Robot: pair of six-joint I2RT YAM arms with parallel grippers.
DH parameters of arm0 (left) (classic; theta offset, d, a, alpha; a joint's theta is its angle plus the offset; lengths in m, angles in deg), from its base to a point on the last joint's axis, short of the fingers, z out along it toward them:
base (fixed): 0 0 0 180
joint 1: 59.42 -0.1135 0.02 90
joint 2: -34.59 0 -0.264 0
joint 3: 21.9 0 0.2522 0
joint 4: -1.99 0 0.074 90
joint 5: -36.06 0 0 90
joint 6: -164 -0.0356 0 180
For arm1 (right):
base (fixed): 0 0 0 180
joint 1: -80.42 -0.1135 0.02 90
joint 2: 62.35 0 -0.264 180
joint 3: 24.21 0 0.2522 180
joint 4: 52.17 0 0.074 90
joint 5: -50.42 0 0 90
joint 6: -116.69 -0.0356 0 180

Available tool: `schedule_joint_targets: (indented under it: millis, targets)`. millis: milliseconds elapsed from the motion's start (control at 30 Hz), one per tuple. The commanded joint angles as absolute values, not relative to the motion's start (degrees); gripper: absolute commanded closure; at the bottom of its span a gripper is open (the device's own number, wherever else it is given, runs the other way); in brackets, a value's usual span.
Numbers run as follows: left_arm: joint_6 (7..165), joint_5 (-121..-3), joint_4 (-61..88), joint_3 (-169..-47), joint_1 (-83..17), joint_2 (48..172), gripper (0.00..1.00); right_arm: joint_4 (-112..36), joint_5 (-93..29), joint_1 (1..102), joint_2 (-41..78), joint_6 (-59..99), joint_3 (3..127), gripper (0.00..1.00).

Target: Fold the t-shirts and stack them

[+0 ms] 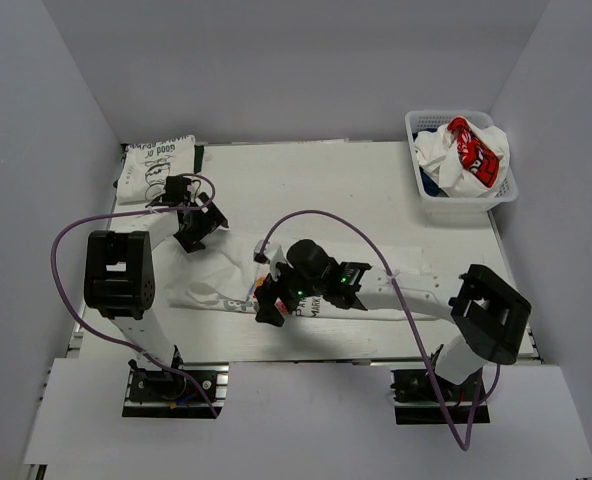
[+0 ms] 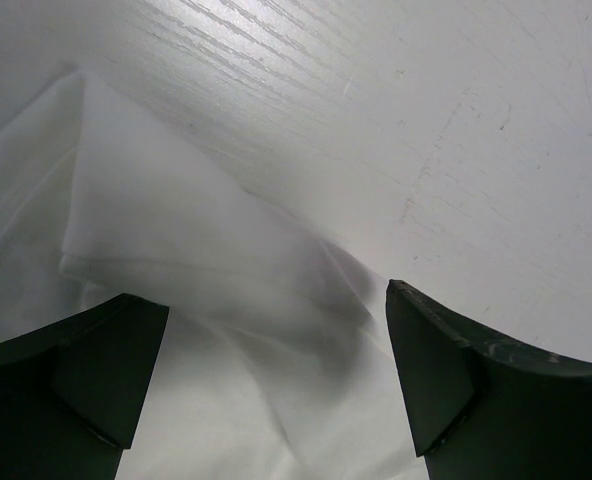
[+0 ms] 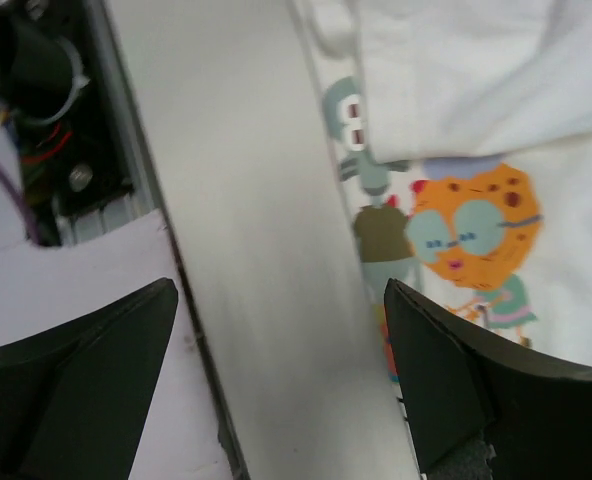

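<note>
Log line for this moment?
left hand open over cartoon tee | right hand open at its near edge | folded tee far-left | basket holds more tees

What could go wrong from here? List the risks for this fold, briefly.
1. The left claw hangs open over overlapping layers of the cartoon t-shirt; it may pinch the wrong layer.
2. The right claw stands open over mostly bare table beside the shirt's edge, close to the table's near rim; closing there could miss the cloth.
</note>
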State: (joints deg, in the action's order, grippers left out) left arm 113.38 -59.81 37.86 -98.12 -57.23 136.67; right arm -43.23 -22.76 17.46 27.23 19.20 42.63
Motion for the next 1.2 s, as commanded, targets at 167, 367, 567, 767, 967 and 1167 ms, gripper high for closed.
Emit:
schedule_joint_targets:
  millis: [167,367,567,767,967,1167]
  targets:
    - [110.57,-58.78,38.26,-96.49,-58.02,132.77,0.0,-41.22,-36.59,17.93,35.99,12.63,56.34,0.1]
    - [108.9,-59.47,40.09,-98.32,-58.02,131.62,0.0,-41.51,-34.91,18.1,47.06,9.47,67.41,0.1]
    - [105.2,-59.56,45.29,-100.81,-56.26,123.22,0.0,-46.99,-44.92,19.24,35.31,3.84,54.79,0.1]
    - [110.74,-74.68,30.09,-81.84,-54.51,113.18,0.0,-35.35,-59.15,25.2,21.69,-6.78,43.53,0.1]
    - [112.4,-69.41,33.69,-71.82,-53.98,105.63,0.0,-25.15,-64.61,33.63,11.49,-15.21,34.65,0.1]
    - [114.43,-69.24,30.43,-60.81,-53.45,101.56,0.0,-18.03,-67.61,45.68,-1.52,-16.64,27.26,0.1]
